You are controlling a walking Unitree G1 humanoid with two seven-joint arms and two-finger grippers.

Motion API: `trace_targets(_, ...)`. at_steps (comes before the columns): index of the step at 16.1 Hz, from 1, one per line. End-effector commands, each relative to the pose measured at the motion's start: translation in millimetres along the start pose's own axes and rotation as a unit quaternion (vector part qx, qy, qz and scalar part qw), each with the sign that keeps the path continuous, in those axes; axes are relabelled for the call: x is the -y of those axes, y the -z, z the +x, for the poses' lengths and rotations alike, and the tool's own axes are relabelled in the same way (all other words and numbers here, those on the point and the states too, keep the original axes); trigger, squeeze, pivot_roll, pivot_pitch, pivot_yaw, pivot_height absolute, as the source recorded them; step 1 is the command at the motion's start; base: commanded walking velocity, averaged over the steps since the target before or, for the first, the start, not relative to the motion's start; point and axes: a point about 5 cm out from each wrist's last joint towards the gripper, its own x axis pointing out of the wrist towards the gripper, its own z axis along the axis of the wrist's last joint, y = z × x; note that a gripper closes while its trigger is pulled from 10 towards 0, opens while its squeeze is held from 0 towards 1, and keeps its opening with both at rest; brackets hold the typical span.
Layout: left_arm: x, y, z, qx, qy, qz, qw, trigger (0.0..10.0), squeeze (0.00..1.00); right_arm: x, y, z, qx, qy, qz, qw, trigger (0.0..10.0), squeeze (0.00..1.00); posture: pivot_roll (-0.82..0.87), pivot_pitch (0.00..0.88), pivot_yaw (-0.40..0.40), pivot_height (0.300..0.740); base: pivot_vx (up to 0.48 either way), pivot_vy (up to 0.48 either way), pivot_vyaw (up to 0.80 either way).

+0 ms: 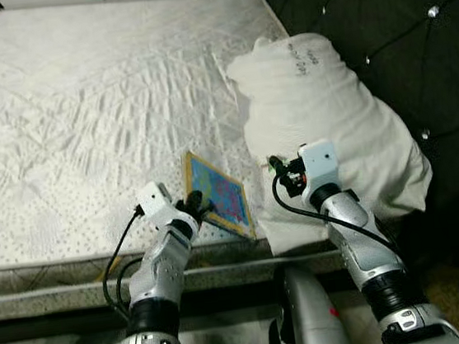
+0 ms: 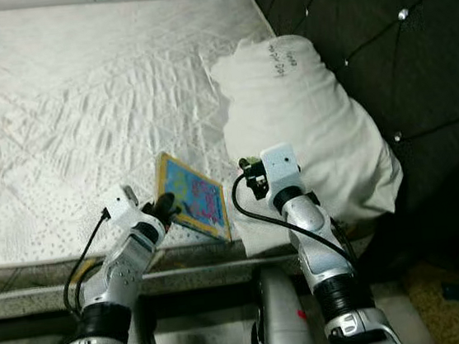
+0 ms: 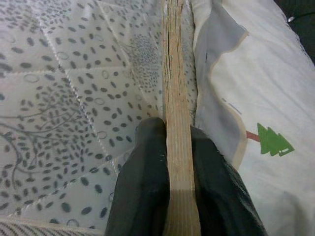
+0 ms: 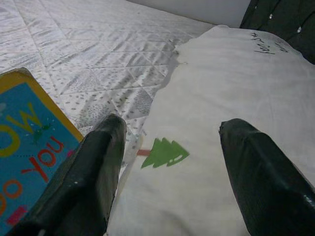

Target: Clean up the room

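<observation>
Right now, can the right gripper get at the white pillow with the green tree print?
Probably yes: the right gripper hangs open just over the white pillow, nothing between them.

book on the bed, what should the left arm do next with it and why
Probably lift it a little off the mattress. The left gripper is already shut on the near edge of the book, fingers either side, beside the pillow. The right gripper hangs open over the pillow.
</observation>
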Motion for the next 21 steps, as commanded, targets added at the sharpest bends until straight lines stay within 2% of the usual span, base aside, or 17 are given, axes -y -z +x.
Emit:
trace_targets(1,-0.9,3,2.4,-0.012,-0.001,-0.001,1.000,10.0,0.00,2.5,-1,0.2,-0.001,0.001,-0.005,1.000,10.0,0.00,-0.08,0.038,-0.048,0.540,0.000,0.000,0.00)
trace_targets(6,0.9,-14,13.0,0.018,0.035,-0.004,0.999,10.0,0.00,7.2,-3,-2.3,0.001,0.009,-0.008,1.000,10.0,0.00,-0.10,0.039,-0.046,0.540,0.000,0.000,0.00)
trace_targets(12,-5.9,-28,22.0,0.038,0.038,-0.017,0.998,10.0,0.00,12.2,-4,-5.1,0.005,0.015,-0.015,1.000,10.0,0.00,-0.12,0.039,-0.046,0.540,0.000,0.000,0.00)
trace_targets(16,-10.3,-15,22.6,0.006,0.037,-0.036,0.999,10.0,0.00,13.0,-6,-5.1,0.007,0.015,-0.018,1.000,10.0,0.00,-0.12,0.036,-0.046,0.540,0.000,0.000,0.00)
trace_targets(17,-10.6,-13,23.1,-0.001,0.037,-0.040,0.999,10.0,0.28,12.9,-6,-4.9,0.007,0.015,-0.019,1.000,10.0,0.00,-0.12,0.036,-0.046,0.540,0.000,0.000,0.00)
trace_targets(18,-11.8,-10,23.2,-0.014,0.033,-0.043,0.998,10.0,0.78,12.6,-6,-4.6,0.007,0.014,-0.019,1.000,10.0,0.00,-0.12,0.033,-0.046,0.540,0.000,0.000,0.00)
trace_targets(19,-13.5,-5,23.1,-0.031,0.025,-0.043,0.998,10.0,1.00,11.5,-6,-3.6,0.008,0.013,-0.019,1.000,10.0,0.00,-0.12,0.032,-0.045,0.540,0.000,0.000,0.00)
trace_targets(21,-16.4,-5,23.2,-0.037,0.012,-0.047,0.998,10.0,1.00,9.6,-7,-1.9,0.010,0.012,-0.019,1.000,10.0,0.00,-0.12,0.029,-0.042,0.540,0.000,0.000,0.00)
